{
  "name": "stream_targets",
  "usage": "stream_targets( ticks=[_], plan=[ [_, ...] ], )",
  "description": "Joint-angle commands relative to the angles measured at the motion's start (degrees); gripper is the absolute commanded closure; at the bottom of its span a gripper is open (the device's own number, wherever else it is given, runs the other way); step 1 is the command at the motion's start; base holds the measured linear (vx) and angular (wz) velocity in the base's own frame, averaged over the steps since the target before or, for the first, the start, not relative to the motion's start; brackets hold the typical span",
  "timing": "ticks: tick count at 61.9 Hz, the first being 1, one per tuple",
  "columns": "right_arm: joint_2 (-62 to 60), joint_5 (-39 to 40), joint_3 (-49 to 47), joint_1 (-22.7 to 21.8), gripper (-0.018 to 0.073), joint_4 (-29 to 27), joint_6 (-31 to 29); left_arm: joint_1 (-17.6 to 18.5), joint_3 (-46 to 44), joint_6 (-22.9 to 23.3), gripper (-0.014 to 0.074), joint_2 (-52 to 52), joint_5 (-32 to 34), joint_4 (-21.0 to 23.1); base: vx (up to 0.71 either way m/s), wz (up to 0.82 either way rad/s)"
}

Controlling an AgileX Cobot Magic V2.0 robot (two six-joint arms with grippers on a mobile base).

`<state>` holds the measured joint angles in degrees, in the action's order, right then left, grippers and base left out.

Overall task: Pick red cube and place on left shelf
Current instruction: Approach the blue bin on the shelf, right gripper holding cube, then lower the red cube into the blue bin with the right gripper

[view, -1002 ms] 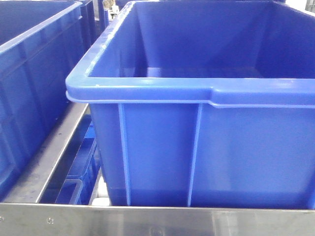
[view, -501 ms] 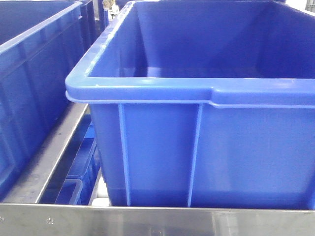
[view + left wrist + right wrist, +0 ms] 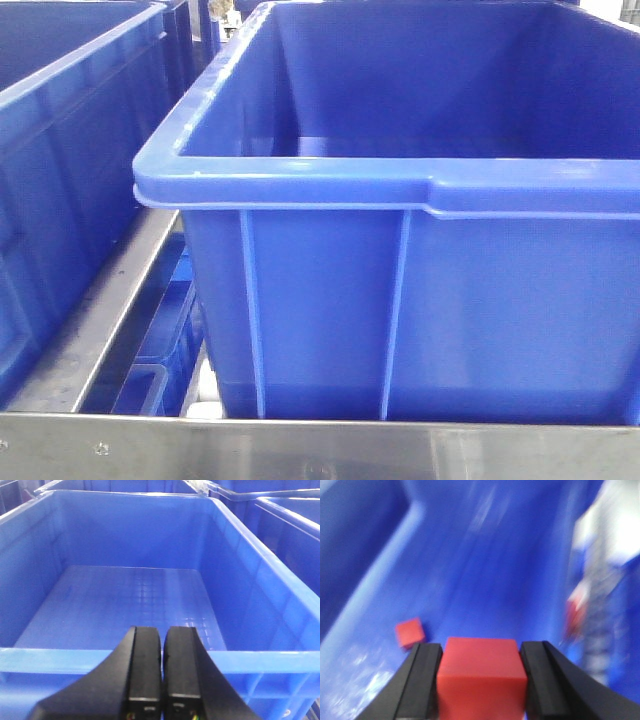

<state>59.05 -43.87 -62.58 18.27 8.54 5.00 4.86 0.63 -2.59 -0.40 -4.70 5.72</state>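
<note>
In the right wrist view a red cube (image 3: 481, 677) fills the space between the black fingers of my right gripper (image 3: 481, 650), which is shut on it above a blurred blue bin floor (image 3: 485, 570). A second red cube (image 3: 410, 632) lies on that floor to the left, apart from the gripper. My left gripper (image 3: 161, 632) is shut with nothing between its fingers, hovering at the near rim of an empty blue bin (image 3: 150, 660). Neither gripper shows in the front view. The left shelf is not recognisable in any view.
The front view shows a large blue bin (image 3: 400, 190) on a steel frame (image 3: 300, 445), with another blue bin (image 3: 70, 130) to its left. More blue bins (image 3: 290, 530) stand right of the left gripper. A blurred white and red shape (image 3: 592, 585) is at the right.
</note>
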Motion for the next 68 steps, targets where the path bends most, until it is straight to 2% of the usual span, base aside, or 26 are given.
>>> stream_targets(
  ticks=[1, 24, 45, 68],
  plan=[
    [6.1, 1.1, -6.7, 0.0, 0.0496, 0.0, -1.0, 0.2, 1.4, 0.3, 0.0495, -0.7, 5.1, 0.1, 0.00, 0.00],
    [26.7, 1.3, -17.7, 1.7, 0.0496, -3.2, -1.7, 0.2, 1.4, 0.3, 0.0495, -0.7, 5.1, 0.1, 0.00, 0.00],
    [40.0, 2.9, -18.3, 1.6, 0.0496, -3.2, -1.6, 0.2, 1.4, 0.3, 0.0495, -0.7, 5.1, 0.1, 0.00, 0.00],
    [44.8, 5.3, -18.3, 1.6, 0.0494, -3.1, -1.6, 0.2, 1.4, 0.3, 0.0495, -0.7, 5.1, 0.1, 0.00, 0.00]
  ],
)
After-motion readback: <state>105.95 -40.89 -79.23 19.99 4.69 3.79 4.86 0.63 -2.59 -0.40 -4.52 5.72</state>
